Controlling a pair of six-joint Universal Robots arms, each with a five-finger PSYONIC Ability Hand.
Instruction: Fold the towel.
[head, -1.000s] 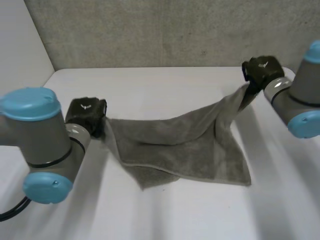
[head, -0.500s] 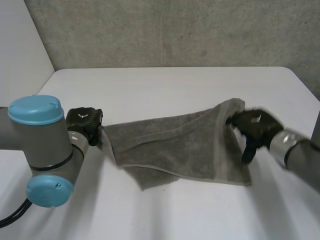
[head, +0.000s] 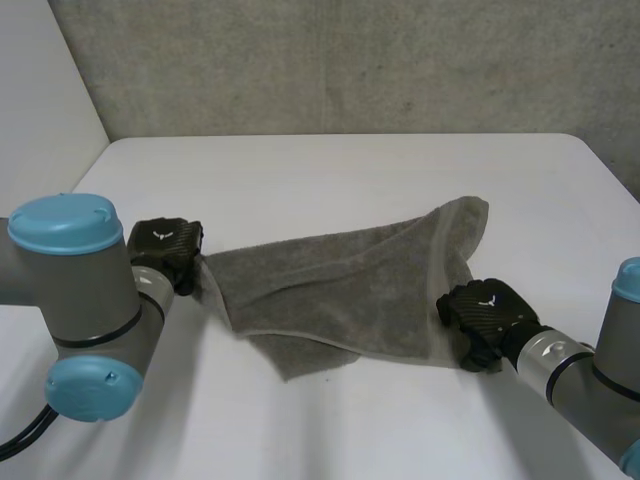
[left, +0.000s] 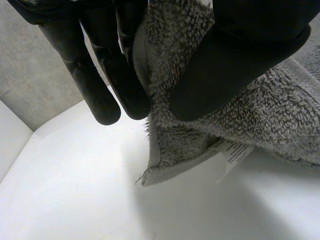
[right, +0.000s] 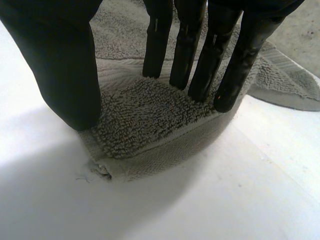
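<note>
A grey towel (head: 350, 290) lies rumpled on the middle of the white table (head: 300, 170), partly doubled over itself, with a second layer peeking out along its near edge at about 7 o'clock. Its far corner at 1 o'clock is slightly bunched.

The left hand (head: 165, 250) sits at the towel's 9 o'clock corner and is clamped on it. In the left wrist view, straight fingers (left: 100, 75) and the thumb (left: 235, 60) pinch the terry cloth between them. The hemmed corner hangs just below the fingertips, and a small white care label (left: 234, 152) sticks out from under the cloth.

The right hand (head: 485, 318) rests on the towel's near corner at about 4 o'clock. In the right wrist view its fingers (right: 200, 55) are straight and spread apart from the thumb (right: 60, 65), their tips touching the cloth from above. The thumb stands at the hem, and the corner is humped a little between them, not gripped.

A grey concrete wall (head: 350, 60) stands behind the table at 12 o'clock.
</note>
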